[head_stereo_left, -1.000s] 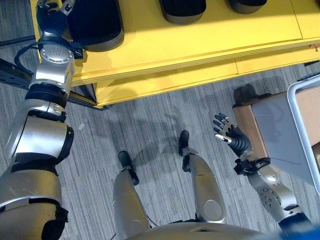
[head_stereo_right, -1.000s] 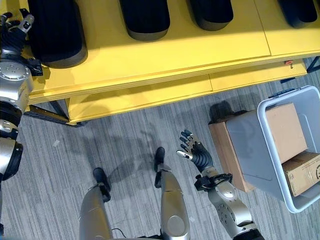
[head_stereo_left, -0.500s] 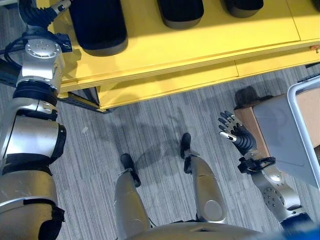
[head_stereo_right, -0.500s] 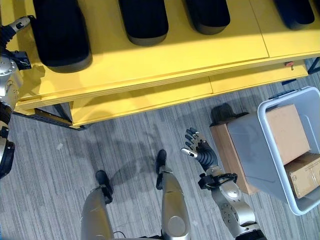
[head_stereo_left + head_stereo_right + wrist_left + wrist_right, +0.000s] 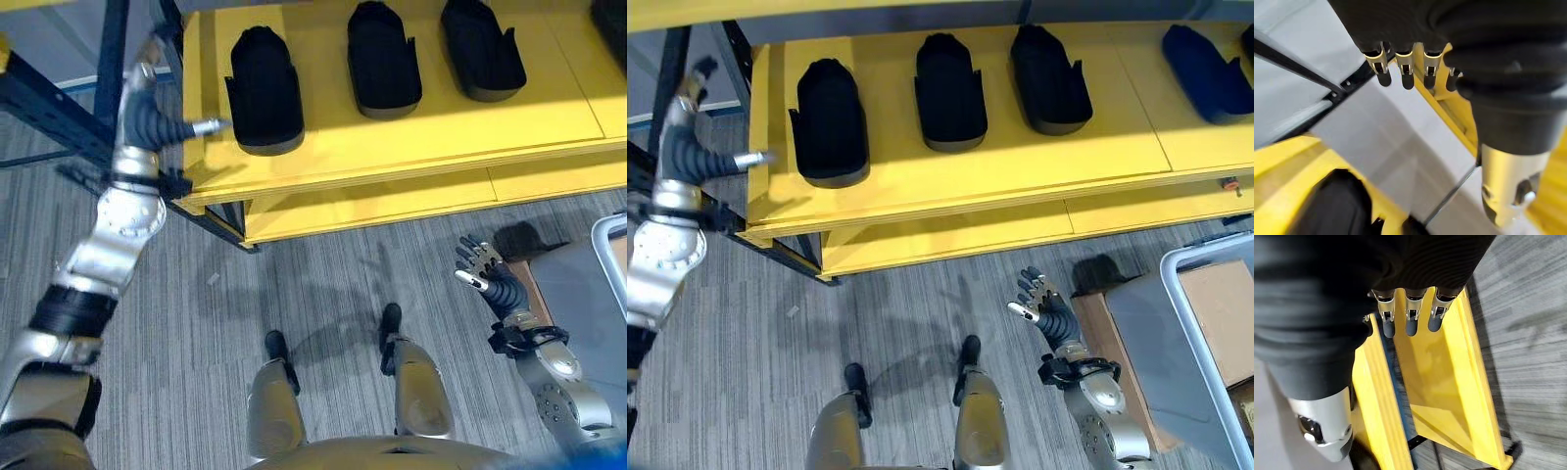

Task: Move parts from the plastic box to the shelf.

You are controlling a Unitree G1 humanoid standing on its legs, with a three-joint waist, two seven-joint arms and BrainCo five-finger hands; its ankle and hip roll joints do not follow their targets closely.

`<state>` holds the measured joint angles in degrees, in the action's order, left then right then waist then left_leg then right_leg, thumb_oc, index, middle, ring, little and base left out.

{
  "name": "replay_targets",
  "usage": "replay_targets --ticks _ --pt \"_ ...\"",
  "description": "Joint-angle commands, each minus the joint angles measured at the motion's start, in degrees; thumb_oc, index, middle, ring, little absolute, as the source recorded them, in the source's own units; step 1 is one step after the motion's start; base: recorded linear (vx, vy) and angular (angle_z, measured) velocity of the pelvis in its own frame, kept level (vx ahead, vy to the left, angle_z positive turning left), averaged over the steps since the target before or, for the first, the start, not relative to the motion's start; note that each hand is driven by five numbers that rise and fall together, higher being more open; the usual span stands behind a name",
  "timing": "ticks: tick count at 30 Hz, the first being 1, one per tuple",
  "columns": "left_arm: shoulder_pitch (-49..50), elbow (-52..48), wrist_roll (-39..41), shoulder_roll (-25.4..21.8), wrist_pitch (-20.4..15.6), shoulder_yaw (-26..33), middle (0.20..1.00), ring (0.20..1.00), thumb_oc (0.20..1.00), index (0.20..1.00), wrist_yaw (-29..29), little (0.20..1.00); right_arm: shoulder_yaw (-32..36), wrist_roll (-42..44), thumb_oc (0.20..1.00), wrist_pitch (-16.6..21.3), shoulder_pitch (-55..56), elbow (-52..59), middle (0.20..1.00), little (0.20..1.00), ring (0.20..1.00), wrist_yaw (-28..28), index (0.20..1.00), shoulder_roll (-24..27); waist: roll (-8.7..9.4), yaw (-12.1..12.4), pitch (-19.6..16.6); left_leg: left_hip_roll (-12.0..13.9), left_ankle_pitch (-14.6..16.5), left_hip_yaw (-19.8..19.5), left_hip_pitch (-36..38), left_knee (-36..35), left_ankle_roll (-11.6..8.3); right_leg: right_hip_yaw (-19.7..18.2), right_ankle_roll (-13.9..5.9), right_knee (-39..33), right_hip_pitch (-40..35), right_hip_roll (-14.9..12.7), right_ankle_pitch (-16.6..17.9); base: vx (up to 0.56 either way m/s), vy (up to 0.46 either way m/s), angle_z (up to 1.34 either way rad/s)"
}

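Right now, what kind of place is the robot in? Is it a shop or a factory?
Probably a workshop or warehouse, not a shop. A yellow shelf on a dark metal frame holds black parts set in a row, a plastic box with cardboard boxes stands on grey floor, and nothing looks displayed for sale.

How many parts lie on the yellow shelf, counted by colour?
Black parts: 4
Dark blue parts: 1
Total: 5, counting those seen in the right eye view of the yellow shelf.
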<state>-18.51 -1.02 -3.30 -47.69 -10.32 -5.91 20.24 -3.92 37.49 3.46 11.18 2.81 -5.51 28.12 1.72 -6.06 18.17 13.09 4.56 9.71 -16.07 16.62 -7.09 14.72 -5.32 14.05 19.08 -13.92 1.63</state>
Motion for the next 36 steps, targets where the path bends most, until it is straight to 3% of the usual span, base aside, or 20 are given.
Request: replay_targets --ticks 1,5,7,20,36 --pt "-4.7 -1.0 -5.5 1.1 -2.9 1.4 1.0 1.0 1.0 1.0 -2.4 1.0 2.8 -1.0 1.0 2.4 0.1 4.0 1.0 1.0 1.0 -0.9 1.0 1.2 1.17 -1.0 -1.2 2.8 -1.4 -0.6 1.7 0.2 -2.12 -2.8 -5.34 0.1 -3.6 -3.8 0.2 0.03 0.004 0.05" --pt "4.1 -5.6 -13.8 10.4 -2.1 0.9 1.0 1.0 1.0 1.0 -3.5 1.0 4.0 -1.5 1.0 2.7 0.7 5.9 1.0 1.0 1.0 0.1 1.0 0.5 1.41 -1.0 -0.7 3.0 -1.3 -0.3 1.3 0.8 -1.72 -3.0 -5.15 0.7 -2.9 -3.8 -0.1 -0.01 -0.004 -0.06" --pt "6.5 -6.1 -16.2 11.3 -1.6 0.3 1.0 1.0 1.0 1.0 -3.6 1.0 4.8 -1.5 1.0 3.0 1.0 6.6 1.0 1.0 1.0 0.8 1.0 0.3 1.6 -1.0 -0.2 3.0 -1.4 -0.3 0.6 0.9 -1.52 -3.1 -5.19 1.0 -2.1 -3.8 -0.1 -0.01 -0.001 -0.06" --pt "10.0 0.2 -25.5 11.6 1.7 -3.1 1.0 1.0 1.0 1.0 -2.8 1.0 5.0 -1.7 1.0 3.6 1.8 6.5 1.0 1.0 1.0 3.0 1.0 0.2 2.7 -0.5 1.8 3.2 -1.8 -0.6 -1.9 1.8 -1.0 -3.3 -4.96 2.0 0.3 -3.6 0.0 0.0 0.0 0.0" --pt "3.9 9.5 -32.0 11.2 5.4 -4.5 1.0 1.0 1.0 1.0 -0.6 1.0 4.9 -0.9 1.0 3.6 0.3 5.9 1.0 1.0 1.0 3.4 1.0 0.2 2.75 -1.4 2.3 3.3 -1.5 -0.5 -3.9 3.2 -1.16 -4.3 -4.85 3.5 3.0 -3.6 0.0 0.0 0.001 -0.01"
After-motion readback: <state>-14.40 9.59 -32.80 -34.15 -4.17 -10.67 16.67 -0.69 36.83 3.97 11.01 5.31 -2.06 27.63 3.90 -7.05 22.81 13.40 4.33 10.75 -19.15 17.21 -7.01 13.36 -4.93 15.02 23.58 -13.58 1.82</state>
